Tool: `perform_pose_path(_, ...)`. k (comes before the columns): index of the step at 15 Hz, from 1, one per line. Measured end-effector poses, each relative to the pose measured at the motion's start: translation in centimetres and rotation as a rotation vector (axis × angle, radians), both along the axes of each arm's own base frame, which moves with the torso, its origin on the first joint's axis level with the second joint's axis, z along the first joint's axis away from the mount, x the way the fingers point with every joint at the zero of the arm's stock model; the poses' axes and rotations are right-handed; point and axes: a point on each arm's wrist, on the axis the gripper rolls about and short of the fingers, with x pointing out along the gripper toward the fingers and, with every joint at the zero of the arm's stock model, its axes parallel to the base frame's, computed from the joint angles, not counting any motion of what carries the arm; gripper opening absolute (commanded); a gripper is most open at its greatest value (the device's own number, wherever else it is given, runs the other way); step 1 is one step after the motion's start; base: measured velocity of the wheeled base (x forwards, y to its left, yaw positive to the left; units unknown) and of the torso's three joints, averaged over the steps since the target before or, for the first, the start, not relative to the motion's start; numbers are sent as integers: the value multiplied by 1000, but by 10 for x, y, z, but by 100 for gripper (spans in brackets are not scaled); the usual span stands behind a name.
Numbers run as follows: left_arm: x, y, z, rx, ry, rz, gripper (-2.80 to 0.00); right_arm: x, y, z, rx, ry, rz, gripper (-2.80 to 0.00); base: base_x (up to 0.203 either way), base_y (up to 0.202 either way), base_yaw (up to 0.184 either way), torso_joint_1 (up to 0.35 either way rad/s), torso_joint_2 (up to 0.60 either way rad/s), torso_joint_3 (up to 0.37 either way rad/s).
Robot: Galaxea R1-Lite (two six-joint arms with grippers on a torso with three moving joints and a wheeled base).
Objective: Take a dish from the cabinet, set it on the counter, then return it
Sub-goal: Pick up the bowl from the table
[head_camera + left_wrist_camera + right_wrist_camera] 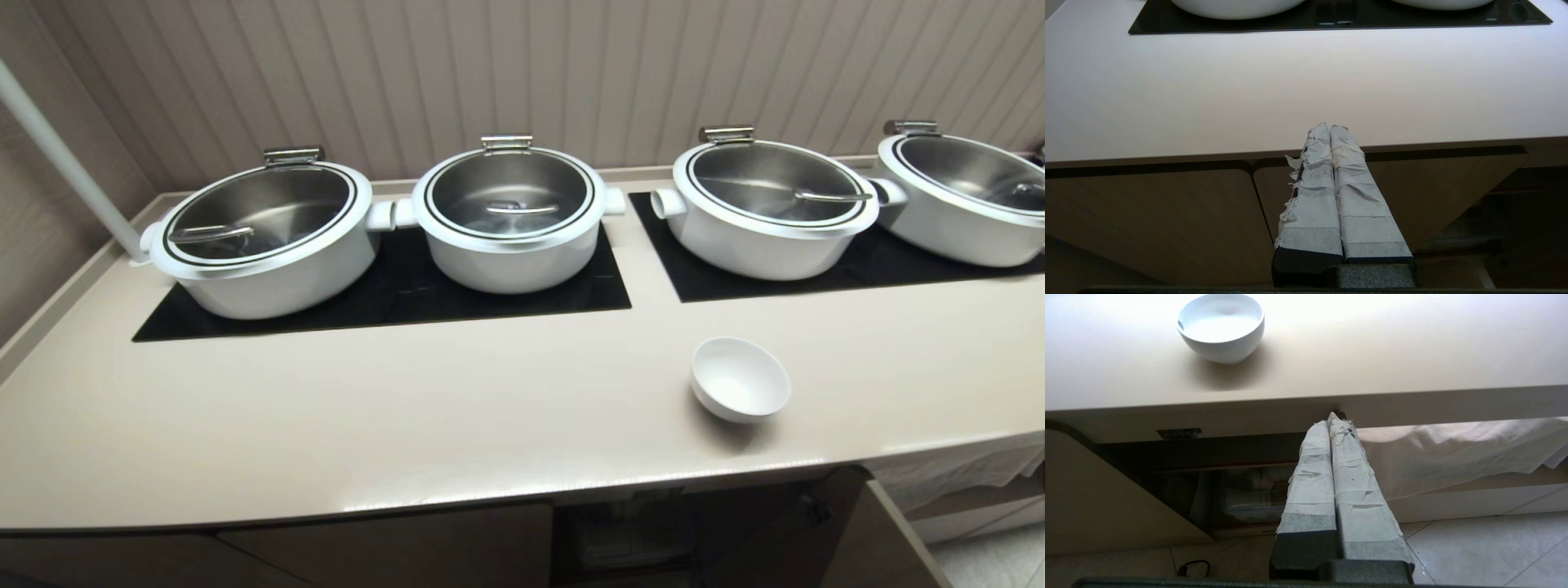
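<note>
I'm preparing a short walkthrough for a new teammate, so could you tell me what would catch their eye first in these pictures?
Four large white lidded pots on black glass panels line the back of the counter. A small white bowl stands alone near the counter's front edge, right of centre, above the open cabinet. Both taped grippers, left and right, hang shut below the edge.

No lettering is legible; the cabinet label [1180,433] is unreadable.

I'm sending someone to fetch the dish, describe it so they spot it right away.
Find the long cream counter with four big white lidded pots on black glass panels. The dish sits alone near the front edge, right of centre: a small, open, plain white bowl without lid or handles.
</note>
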Motion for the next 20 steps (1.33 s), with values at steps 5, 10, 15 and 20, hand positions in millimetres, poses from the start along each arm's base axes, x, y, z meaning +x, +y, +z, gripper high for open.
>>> perform_pose_path(5, 0, 0, 0, 0, 0, 0, -280, 35, 0, 41, 4, -23, -11, -280, 0, 0, 0, 0, 0, 0)
perform_pose_path(10, 0, 0, 0, 0, 0, 1, -280, 85, -1, 92, 3, -37, -16, -280, 0, 0, 0, 0, 0, 0)
perform_pose_path(15, 0, 0, 0, 0, 0, 0, -280, 132, 1, 126, 2, 72, 36, -280, 0, 0, 0, 0, 0, 0)
perform_pose_path(20, 0, 0, 0, 0, 0, 0, -280, 184, 3, 138, 7, 184, 72, -280, 0, 0, 0, 0, 0, 0)
